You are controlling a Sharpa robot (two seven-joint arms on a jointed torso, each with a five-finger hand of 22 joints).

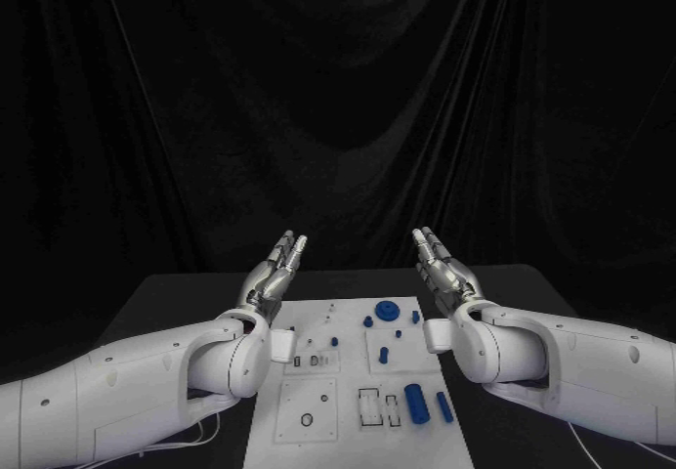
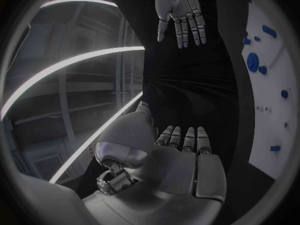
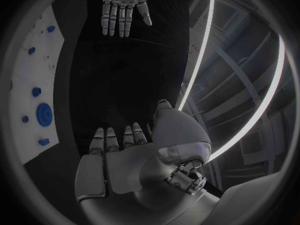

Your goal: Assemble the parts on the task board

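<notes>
The board (image 1: 353,410) lay flat in the middle of the black worktop (image 1: 169,293), with blue parts (image 1: 417,403) scattered over its right half: a round one (image 1: 383,313) near the far edge, two long ones near the front. No writing on it could be read. Both hands hovered above its far end, left hand (image 1: 274,266) and right hand (image 1: 443,266), fingers (image 2: 184,27) straight, slightly apart, holding nothing.

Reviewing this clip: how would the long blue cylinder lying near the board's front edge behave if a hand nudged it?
The blue cylinder lies on its side on the flat task board, so it would probably roll sideways. It looks rigid and smooth, so possibly slippery. Both hands hover open, away from it.
</notes>
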